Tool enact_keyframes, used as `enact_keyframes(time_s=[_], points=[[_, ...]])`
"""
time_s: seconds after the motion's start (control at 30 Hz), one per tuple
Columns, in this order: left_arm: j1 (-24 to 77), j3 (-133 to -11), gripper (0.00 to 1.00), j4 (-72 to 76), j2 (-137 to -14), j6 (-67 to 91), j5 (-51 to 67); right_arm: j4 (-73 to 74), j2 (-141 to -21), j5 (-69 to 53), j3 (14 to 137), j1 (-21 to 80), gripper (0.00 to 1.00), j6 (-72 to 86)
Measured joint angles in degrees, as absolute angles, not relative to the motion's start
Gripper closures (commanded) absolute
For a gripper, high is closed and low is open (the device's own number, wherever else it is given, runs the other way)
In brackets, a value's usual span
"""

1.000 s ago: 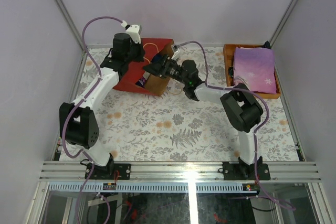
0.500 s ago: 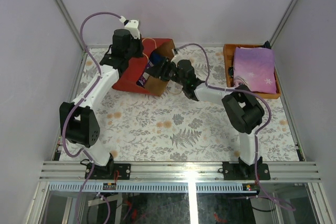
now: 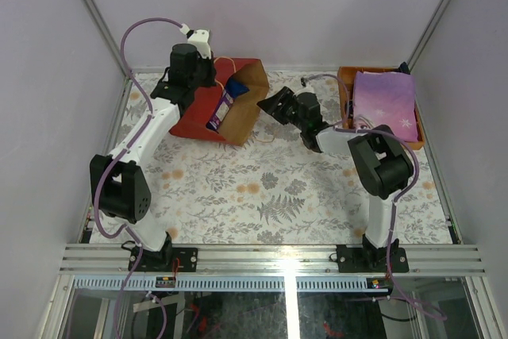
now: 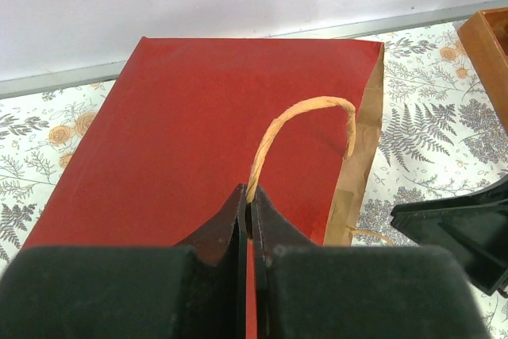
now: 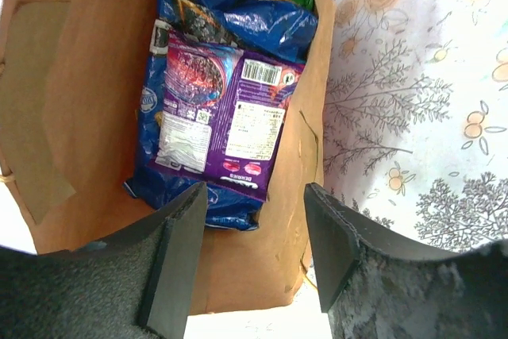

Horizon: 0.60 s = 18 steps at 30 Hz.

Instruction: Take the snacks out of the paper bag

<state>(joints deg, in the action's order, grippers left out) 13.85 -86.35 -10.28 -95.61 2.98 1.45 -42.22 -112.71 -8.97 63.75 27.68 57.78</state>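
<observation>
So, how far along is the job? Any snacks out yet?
Done: nothing, no snack lies on the table. In hand: the left gripper pinches the cord handle; the right gripper is open and empty, facing the mouth of the paper bag. Left: the purple packet, the blue chip bag and any others inside.

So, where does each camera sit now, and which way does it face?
Top external: fixed above and behind the bases, facing down on the floral table; both arms show.
Left wrist: on the left arm, facing along the left end effector, shut on the cord handle, over the red side of the paper bag.
Right wrist: on the right arm, facing into the bag's mouth at a purple packet on the blue snack bag; the open right end effector shows.
Shared: all three see the paper bag.
</observation>
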Motion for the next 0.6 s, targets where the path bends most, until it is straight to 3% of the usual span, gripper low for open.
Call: enact_keyframes(time_s=[0.2, 0.6], points=[[13.8, -86.3, 1.0, -10.3, -95.9, 3.2, 1.5, -41.8, -114.0, -8.9, 63.4, 28.7, 0.47, 58.9], [13.8, -86.3, 1.0, -10.3, -96.1, 3.3, 1.5, -41.7, -114.9, -8.0, 59.8, 32.1, 0.47, 60.3]])
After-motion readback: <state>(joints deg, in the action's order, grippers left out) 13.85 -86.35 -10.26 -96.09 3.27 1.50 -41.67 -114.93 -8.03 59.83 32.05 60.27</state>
